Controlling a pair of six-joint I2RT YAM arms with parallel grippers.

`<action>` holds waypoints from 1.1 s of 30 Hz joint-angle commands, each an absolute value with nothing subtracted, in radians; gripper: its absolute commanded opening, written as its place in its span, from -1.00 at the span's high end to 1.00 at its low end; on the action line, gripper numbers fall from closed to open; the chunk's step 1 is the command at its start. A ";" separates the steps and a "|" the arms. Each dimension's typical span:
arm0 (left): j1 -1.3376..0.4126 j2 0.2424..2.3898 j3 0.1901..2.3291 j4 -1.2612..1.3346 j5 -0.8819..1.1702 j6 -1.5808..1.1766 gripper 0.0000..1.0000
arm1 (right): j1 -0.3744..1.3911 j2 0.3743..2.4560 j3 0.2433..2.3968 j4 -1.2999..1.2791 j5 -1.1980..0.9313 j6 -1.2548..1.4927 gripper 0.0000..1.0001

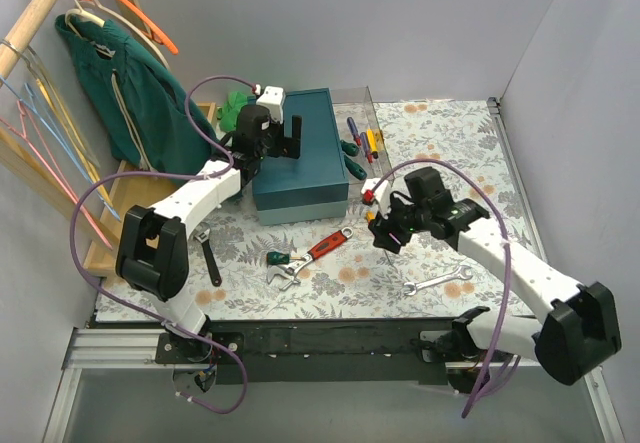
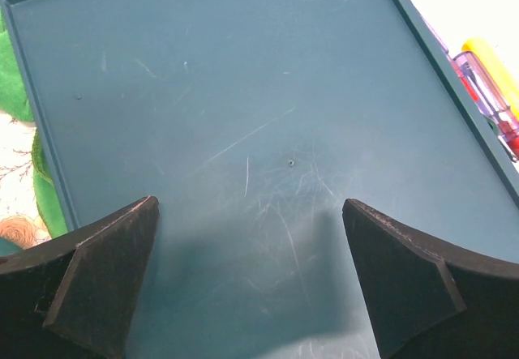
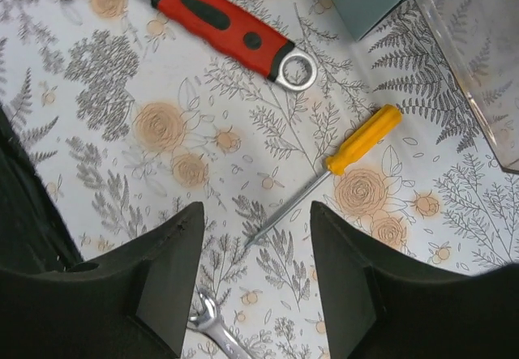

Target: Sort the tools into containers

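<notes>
My left gripper (image 1: 278, 135) is open and empty, its jaws wide apart (image 2: 250, 205) just above the scratched lid of the big teal box (image 2: 243, 116). The clear plastic box (image 1: 362, 103) stands to the right of the teal box (image 1: 300, 163) and holds several screwdrivers (image 1: 366, 143); their yellow and red handles show in the left wrist view (image 2: 490, 87). My right gripper (image 1: 386, 231) is open and empty (image 3: 255, 213) above the tip of an orange-handled screwdriver (image 3: 361, 144) lying on the table. It touches nothing.
On the flowered cloth lie a red-handled adjustable wrench (image 1: 327, 245) (image 3: 225, 25), a green-handled tool (image 1: 279, 258), a silver spanner (image 1: 437, 283) (image 3: 212, 326) and a black wrench (image 1: 210, 261). A green garment (image 1: 130, 93) and hangers hang on a wooden rack at the left.
</notes>
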State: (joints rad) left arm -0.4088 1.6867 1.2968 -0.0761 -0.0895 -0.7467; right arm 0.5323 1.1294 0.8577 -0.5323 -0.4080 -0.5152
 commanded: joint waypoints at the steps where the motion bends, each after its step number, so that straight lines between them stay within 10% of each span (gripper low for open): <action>1: -0.411 1.583 1.256 -0.074 -0.083 -0.764 -0.96 | 0.577 1.263 0.891 -0.331 -0.233 -0.284 -0.24; 17: -0.408 1.425 1.128 -0.071 -0.107 -0.750 -0.96 | 0.683 1.480 0.842 -0.124 0.176 -0.182 -0.22; 33: -0.385 1.379 1.083 -0.077 -0.110 -0.759 -0.96 | 0.621 1.597 0.818 -0.158 0.055 -0.123 -0.21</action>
